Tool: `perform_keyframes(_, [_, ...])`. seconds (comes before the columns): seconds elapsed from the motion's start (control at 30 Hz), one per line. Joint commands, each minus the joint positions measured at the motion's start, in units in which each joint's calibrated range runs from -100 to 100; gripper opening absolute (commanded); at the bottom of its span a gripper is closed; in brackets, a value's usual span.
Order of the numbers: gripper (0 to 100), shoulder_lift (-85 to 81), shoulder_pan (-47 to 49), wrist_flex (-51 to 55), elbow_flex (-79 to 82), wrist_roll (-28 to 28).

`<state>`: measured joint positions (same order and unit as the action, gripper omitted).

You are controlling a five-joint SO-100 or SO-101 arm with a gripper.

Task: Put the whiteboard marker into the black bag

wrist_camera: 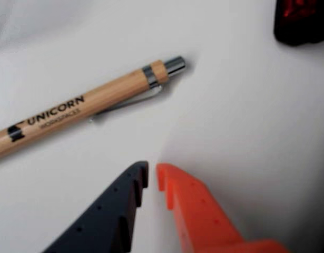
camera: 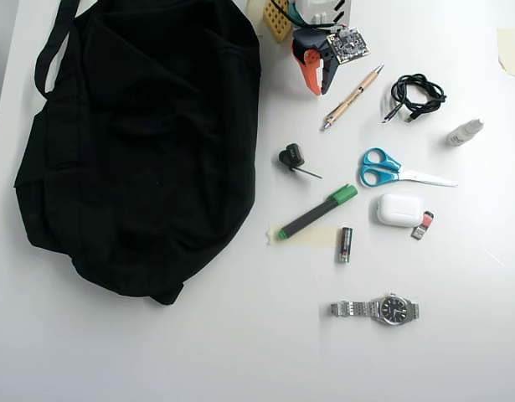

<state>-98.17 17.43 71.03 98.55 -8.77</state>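
Whiteboard marker (camera: pixel 317 213), black barrel, green cap, lying beside black bag (camera: pixel 140 142), fingers (wrist_camera: pixel 114 211) pressed nearly together, empty

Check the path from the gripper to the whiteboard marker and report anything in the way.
In the overhead view the gripper sits near the top, beside the tan pen. The whiteboard marker lies lower down; a small black object lies close to the straight line between them, as does the pen's lower end.

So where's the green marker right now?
In the overhead view, the whiteboard marker lies right of the black bag, below the small black clip, left of the white earbud case.
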Motion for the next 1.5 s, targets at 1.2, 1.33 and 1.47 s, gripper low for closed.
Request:
perform_keyframes(1.2, [18,80.49,-13.99,6.58,-97.20,34.88])
perform_keyframes(1.33, [18,87.13,-11.90,6.41,-98.01,37.61])
perform_keyframes(1.47, [31,91.11,-6.74,7.01,-95.05,40.28])
